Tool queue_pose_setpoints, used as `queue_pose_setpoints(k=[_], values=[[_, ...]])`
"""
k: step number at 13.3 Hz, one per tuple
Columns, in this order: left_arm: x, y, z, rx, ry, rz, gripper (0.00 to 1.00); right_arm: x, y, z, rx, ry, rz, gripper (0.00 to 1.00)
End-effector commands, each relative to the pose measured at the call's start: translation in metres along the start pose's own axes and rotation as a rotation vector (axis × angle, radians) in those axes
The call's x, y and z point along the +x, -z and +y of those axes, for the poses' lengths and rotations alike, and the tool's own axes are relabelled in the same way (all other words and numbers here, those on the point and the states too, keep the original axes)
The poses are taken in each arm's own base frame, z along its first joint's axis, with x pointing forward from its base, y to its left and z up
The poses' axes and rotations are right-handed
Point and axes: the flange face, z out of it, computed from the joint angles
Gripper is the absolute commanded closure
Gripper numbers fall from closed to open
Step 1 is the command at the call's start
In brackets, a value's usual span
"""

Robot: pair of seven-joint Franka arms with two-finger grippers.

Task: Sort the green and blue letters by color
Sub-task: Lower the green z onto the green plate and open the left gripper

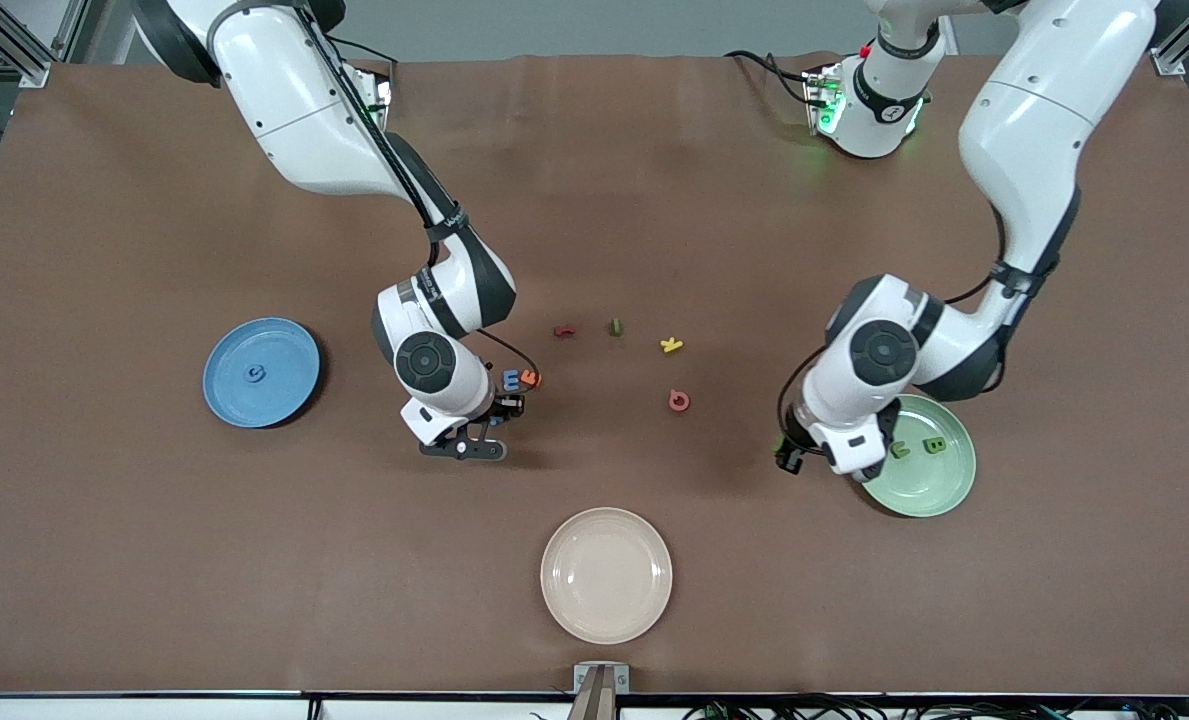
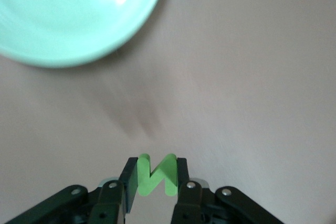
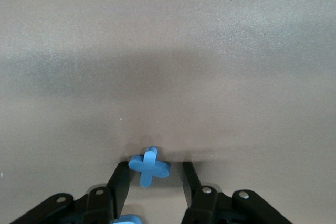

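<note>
My left gripper (image 2: 156,163) is shut on a green N (image 2: 156,174), with a pad on each side of it. In the front view this gripper (image 1: 787,458) hangs over the table just beside the green plate (image 1: 939,490), which holds a green u (image 1: 899,450) and B (image 1: 936,444). My right gripper (image 3: 155,166) is open and low at the table around a blue x (image 3: 148,165), with a gap at one finger. It (image 1: 502,412) is beside a blue E (image 1: 511,380). The blue plate (image 1: 284,350) holds a blue c (image 1: 254,374). A dark green bit (image 1: 615,327) lies mid-table.
An orange E (image 1: 529,378) touches the blue E. A dark red letter (image 1: 564,330), a yellow K (image 1: 671,345) and a pink Q (image 1: 679,401) lie mid-table. A cream plate (image 1: 606,574) sits nearest the front camera. Another blue piece (image 3: 126,220) shows under my right gripper.
</note>
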Motion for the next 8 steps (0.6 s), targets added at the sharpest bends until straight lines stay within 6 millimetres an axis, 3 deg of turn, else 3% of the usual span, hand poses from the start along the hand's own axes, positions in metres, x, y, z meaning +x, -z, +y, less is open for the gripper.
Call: queue_pose_setpoints(k=[1,3,6,8], values=[[0.025,0.015,-0.003,0.052,-0.115,0.017,1.00,-0.005,-0.005,0.000,-0.016,-0.020,-0.009,0.52],[0.055,0.017,-0.008,0.061,-0.179,0.019,1.00,-0.002,-0.001,-0.002,-0.011,-0.027,-0.002,0.52],[0.096,0.005,-0.022,0.079,-0.292,0.006,0.99,0.002,0.006,-0.005,-0.003,-0.035,0.011,0.52],[0.108,-0.005,-0.028,0.089,-0.312,-0.006,0.99,0.006,0.012,-0.003,-0.001,-0.044,0.020,0.52]])
